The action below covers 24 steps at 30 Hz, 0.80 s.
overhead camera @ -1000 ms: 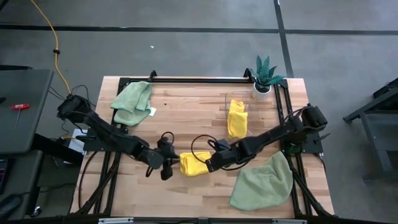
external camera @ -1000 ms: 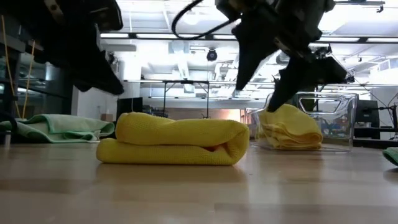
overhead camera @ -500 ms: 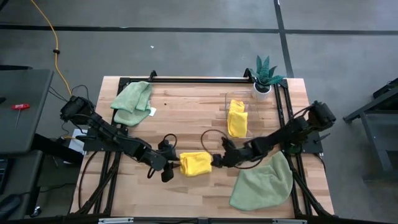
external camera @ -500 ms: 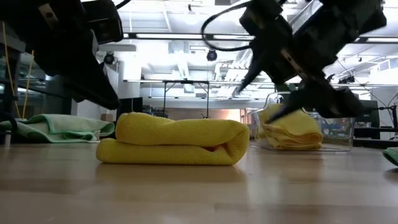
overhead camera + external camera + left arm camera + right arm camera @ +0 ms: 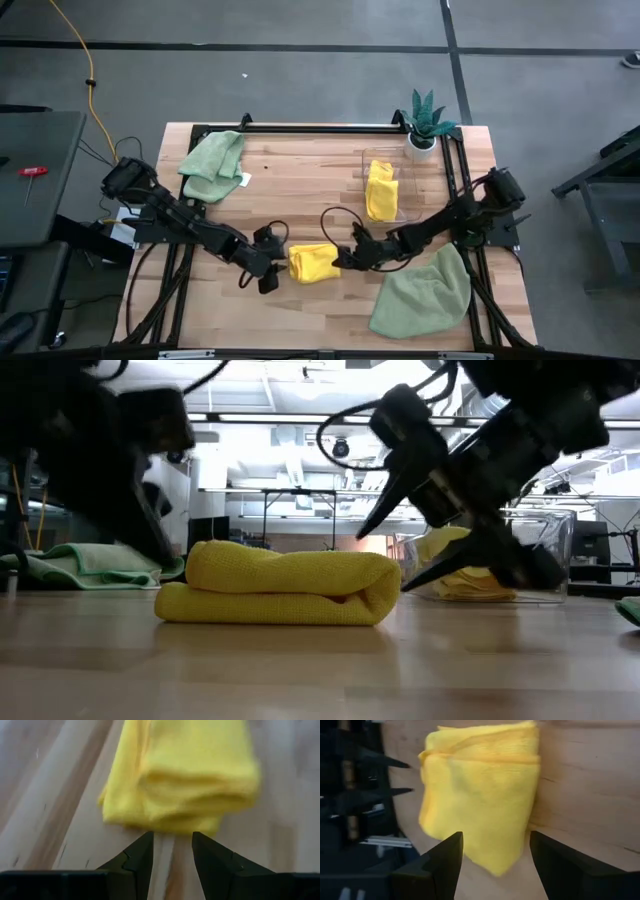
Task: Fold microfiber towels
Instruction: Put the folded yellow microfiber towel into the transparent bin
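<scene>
From above, a folded yellow towel (image 5: 313,263) lay on the counter (image 5: 300,180) toward 6 o'clock. The left claw (image 5: 275,266) stood at the towel's 9 o'clock and the right claw (image 5: 345,258) at its 3, both parted and empty.

At counter level, the towel (image 5: 280,590) rested flat between them.

Both wrist views showed spread fingers (image 5: 137,857) (image 5: 442,862) short of the yellow cloth.
</scene>
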Motion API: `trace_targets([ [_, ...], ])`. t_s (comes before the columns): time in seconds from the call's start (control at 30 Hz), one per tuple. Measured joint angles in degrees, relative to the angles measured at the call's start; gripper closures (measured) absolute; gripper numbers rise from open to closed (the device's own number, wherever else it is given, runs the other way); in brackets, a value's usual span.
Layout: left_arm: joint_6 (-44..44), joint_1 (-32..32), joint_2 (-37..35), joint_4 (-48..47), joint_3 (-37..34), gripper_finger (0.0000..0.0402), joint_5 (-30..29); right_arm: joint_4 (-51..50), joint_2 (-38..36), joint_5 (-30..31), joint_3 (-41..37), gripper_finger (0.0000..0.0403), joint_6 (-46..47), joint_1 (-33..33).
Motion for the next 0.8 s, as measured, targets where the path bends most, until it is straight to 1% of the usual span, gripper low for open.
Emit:
trace_targets([
  [0.1, 1.54, 0.19, 3.0, 0.71, -0.03, 0.0275, 1.87, 3.09, 1.98, 0.07, -0.02, 0.018, 0.14, -0.6],
  [0.17, 1.96, 0.5, 5.41, 1.25, -0.1, 0.0275, 3.23, 2.65, 2.86, 0.05, -0.02, 0.018, 0.96, -1.01],
  [0.33, 1.98, 1.5, 9.92, 6.15, 0.22, 0.0275, 3.97, 3.09, 4.38, 0.34, -0.07, 0.018, 3.03, -1.48],
  [0.5, 2.15, 1.8, 10.65, 7.59, 0.16, 0.0275, 1.6, 7.43, 6.22, -0.22, 0.47, 0.018, 3.17, -2.23],
  [0.63, 4.38, 2.59, 10.78, 9.36, 0.08, 0.0275, 1.53, 7.27, 8.25, -0.66, 3.38, 0.018, 2.59, -2.48],
  [0.73, 4.47, 2.71, 10.8, 8.91, 0.0, 0.0275, 0.49, 7.19, 9.43, -0.85, 5.05, 0.0181, 1.51, -2.48],
  [0.8, 4.45, 2.69, 10.8, 9.01, -0.01, 0.0275, 0.14, 6.22, 9.65, -1.08, 5.61, 0.0191, 1.44, -2.48],
])
